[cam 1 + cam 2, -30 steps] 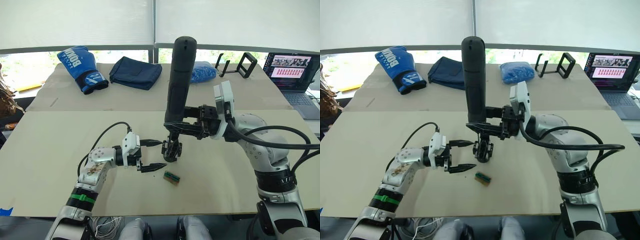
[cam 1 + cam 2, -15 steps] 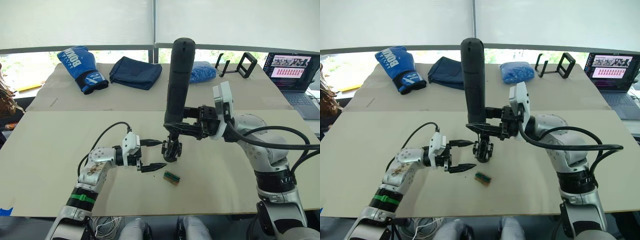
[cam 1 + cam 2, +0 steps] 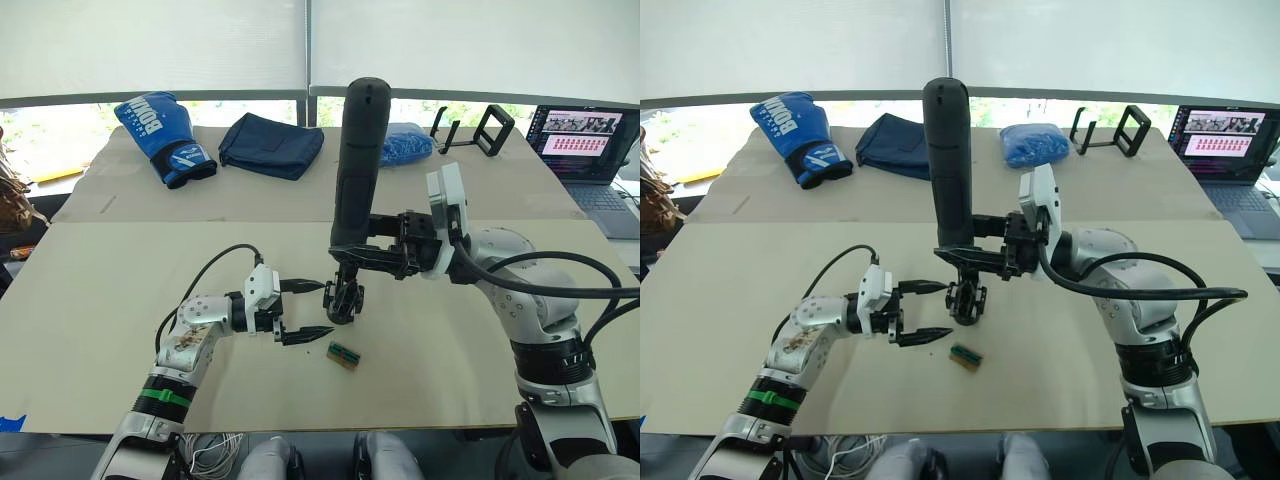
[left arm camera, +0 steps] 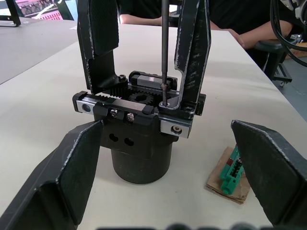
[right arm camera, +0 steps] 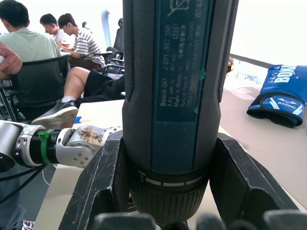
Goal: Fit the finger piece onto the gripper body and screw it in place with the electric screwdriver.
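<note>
Two arms reach in over the beige tabletop [image 3: 120,290] toward its middle. From the right side, the right arm bends at the elbow and stretches inward across the surface, its white wrist turned so the right gripper [image 3: 352,252] points sideways. Its two black fingers are clamped around the lower end of the electric screwdriver [image 3: 356,165], which stands upright, rounded end on top, with the thin metal bit pointing straight down. In the left wrist view the bit's tip [image 4: 164,93] sits on a screw on top of the gripper body [image 4: 139,129], close to the base of one of the two upright black fingers there.

From the near left edge, the left arm lies low and reaches forward with its forearm close to the tabletop. The left gripper [image 3: 303,309] is level, its fingers spread wide apart and holding nothing; one fingertip lies just beside the gripper body [image 3: 343,298], the other nearer the camera and apart from it.

Which upright finger is the fitted finger piece cannot be told.

Nearby, a small green connector on a brown scrap [image 3: 343,354] lies flat just in front of the gripper body.
</note>
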`<action>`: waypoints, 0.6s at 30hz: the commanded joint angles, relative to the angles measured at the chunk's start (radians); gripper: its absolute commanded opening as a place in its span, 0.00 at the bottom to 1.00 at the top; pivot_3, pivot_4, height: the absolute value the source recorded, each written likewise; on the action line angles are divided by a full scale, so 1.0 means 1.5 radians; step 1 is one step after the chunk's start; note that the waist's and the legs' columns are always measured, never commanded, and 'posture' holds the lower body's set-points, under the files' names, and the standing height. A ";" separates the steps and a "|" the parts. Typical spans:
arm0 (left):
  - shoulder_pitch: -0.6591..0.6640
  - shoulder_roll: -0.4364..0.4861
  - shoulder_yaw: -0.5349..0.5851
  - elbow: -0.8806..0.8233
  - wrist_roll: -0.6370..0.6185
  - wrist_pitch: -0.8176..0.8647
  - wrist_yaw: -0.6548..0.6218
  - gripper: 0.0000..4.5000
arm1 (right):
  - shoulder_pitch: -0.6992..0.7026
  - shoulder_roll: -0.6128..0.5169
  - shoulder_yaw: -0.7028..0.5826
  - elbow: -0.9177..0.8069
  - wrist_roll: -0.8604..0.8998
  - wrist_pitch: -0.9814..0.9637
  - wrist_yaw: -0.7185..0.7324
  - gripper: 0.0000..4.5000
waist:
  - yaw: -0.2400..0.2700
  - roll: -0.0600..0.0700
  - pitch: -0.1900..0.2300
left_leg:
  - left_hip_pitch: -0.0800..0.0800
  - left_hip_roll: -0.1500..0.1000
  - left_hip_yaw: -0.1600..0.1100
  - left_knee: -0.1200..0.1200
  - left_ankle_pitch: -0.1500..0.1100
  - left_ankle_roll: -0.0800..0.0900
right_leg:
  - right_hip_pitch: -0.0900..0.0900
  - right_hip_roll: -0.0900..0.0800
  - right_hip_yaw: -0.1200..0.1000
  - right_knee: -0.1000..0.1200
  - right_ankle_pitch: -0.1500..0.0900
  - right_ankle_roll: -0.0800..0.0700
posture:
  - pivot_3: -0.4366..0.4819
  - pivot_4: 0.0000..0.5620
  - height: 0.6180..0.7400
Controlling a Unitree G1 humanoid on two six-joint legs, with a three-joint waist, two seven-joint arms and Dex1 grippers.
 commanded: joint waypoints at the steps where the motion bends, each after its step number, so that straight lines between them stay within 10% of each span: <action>1: 0.000 -0.004 0.001 -0.003 -0.001 -0.018 -0.001 1.00 | -0.007 0.000 -0.010 -0.020 0.008 -0.007 -0.001 0.42 | 0.000 0.000 0.000 | 0.000 0.000 0.000 0.000 0.000 0.000 | 0.000 0.000 0.000 0.000 0.000 0.000 | 0.48 0.27 1.00; 18: -0.003 -0.010 -0.003 -0.017 0.000 -0.006 0.007 1.00 | -0.001 0.018 -0.005 -0.025 -0.001 -0.009 -0.012 0.42 | 0.001 0.000 0.000 | 0.000 0.000 0.000 0.000 0.000 0.000 | 0.000 0.000 0.000 0.000 0.000 0.000 | 0.48 0.27 1.00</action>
